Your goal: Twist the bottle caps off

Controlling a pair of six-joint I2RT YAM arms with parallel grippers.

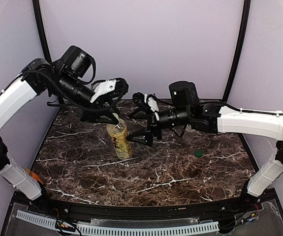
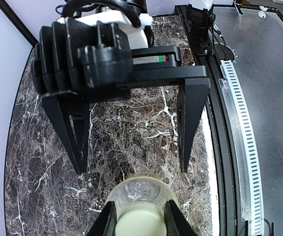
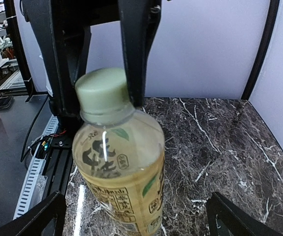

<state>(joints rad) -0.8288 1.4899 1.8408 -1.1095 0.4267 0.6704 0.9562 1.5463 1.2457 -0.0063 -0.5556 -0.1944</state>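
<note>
A tall yellow-labelled bottle [image 1: 120,141] with dark characters hangs in the air above mid-table, tilted slightly. My left gripper [image 1: 115,118] comes down from above and is shut on its pale cream cap [image 2: 136,223], one finger pressed against each side [image 3: 102,93]. My right gripper [image 1: 131,127] is open, its two fingers pointing at the bottle's body [image 3: 124,182] without touching it. A dark green cap [image 1: 198,153] lies loose on the table to the right. A short clear bottle [image 1: 189,133] stands partly hidden behind the right arm.
An orange object [image 1: 31,174] shows partly behind the left arm's lower link at the table's left edge. The marble table [image 1: 156,182] ends at a black rail [image 1: 146,211] in front. Lilac walls close in the back and sides.
</note>
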